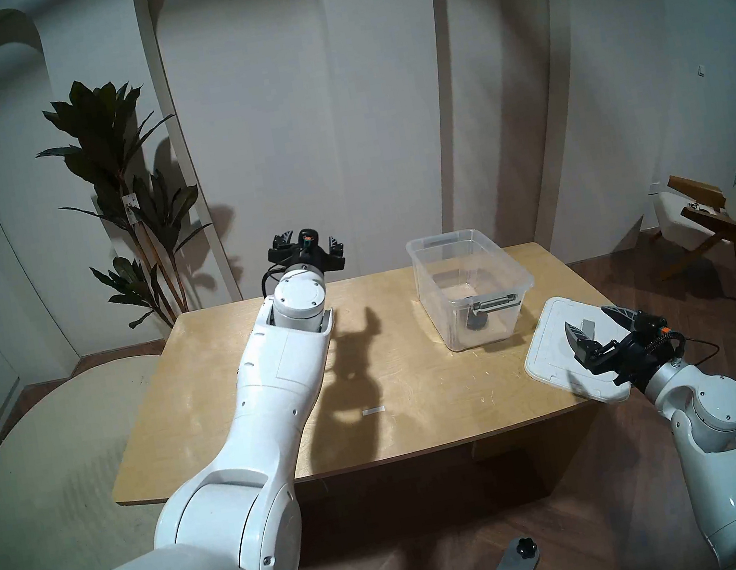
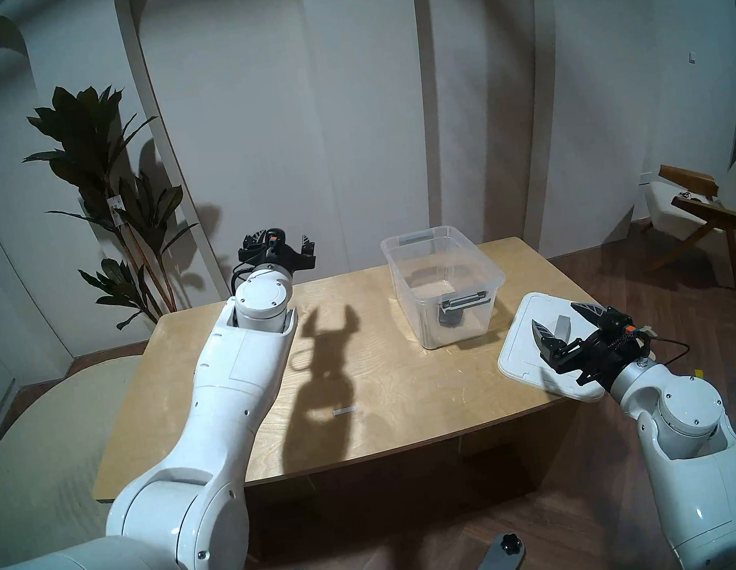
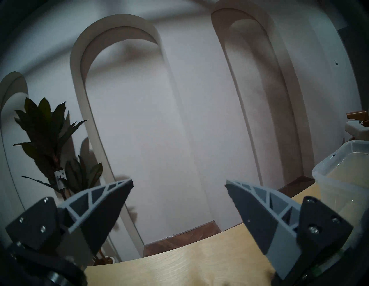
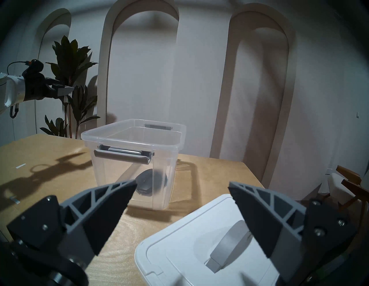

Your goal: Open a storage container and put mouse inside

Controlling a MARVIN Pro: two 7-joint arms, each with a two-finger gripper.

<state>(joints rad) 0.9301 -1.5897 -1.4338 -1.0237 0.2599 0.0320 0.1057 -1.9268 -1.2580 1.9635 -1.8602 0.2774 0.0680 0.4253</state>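
Observation:
The storage container [image 1: 507,325] [image 2: 477,322] is a clear box standing open on the table's far right. The black mouse [image 1: 477,321] [image 2: 450,318] [image 4: 150,182] lies inside it near the grey front latch [image 4: 121,155]. The white lid [image 1: 550,354] [image 2: 522,349] [image 4: 179,249] lies flat on the table's right front corner, overhanging the edge. My right gripper [image 1: 586,317] [image 2: 553,314] [image 4: 182,184] is open and empty just above the lid's grey strap handle [image 4: 229,245]. My left gripper [image 1: 307,241] [image 2: 280,241] [image 3: 178,183] is open and empty, raised over the table's far edge, left of the container [image 3: 339,179].
The wooden table [image 1: 397,392] carries a small white tape strip [image 1: 373,410]. A potted plant [image 1: 121,196] stands behind the table's far left corner. A wooden chair with white cushions [image 1: 721,221] stands at the right. A round pale rug [image 1: 50,471] lies on the left.

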